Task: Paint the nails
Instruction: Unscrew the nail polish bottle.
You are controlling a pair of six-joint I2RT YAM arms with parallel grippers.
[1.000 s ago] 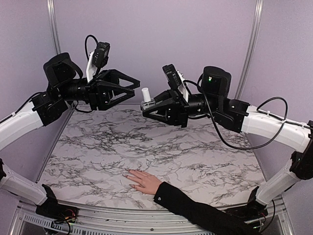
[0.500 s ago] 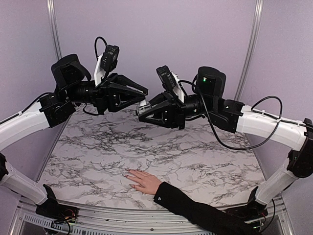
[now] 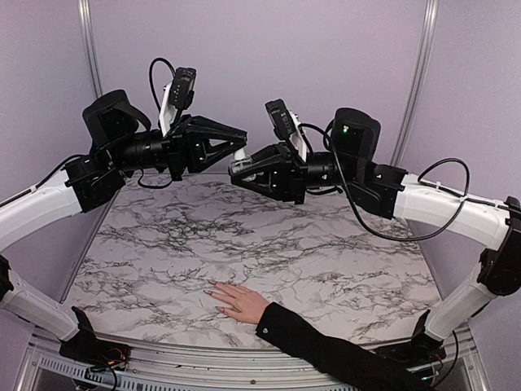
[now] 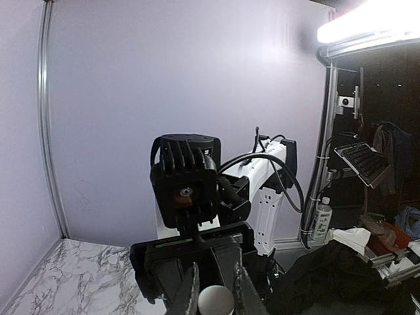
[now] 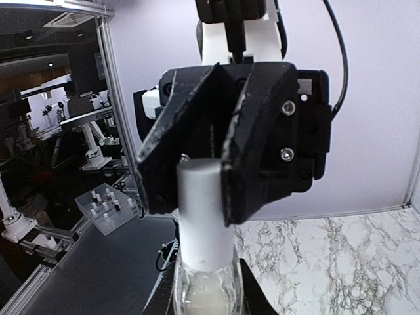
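We held the clear glass bottle [image 5: 207, 289] clenched in the right pincer [image 3: 236, 170]; the left pincer [image 3: 243, 151] gripped its white cylindrical cap [image 5: 202, 210]. The tiny pale nails [image 3: 211, 287] lay well below, on the marbled tabletop [image 3: 342, 244]

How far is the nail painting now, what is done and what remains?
Done: the right gripper holds the polish bottle aloft. In hand: the left gripper has its jaws shut on the white cap, which is not yet off. Left: opening it and painting the nails of the hand on the table.
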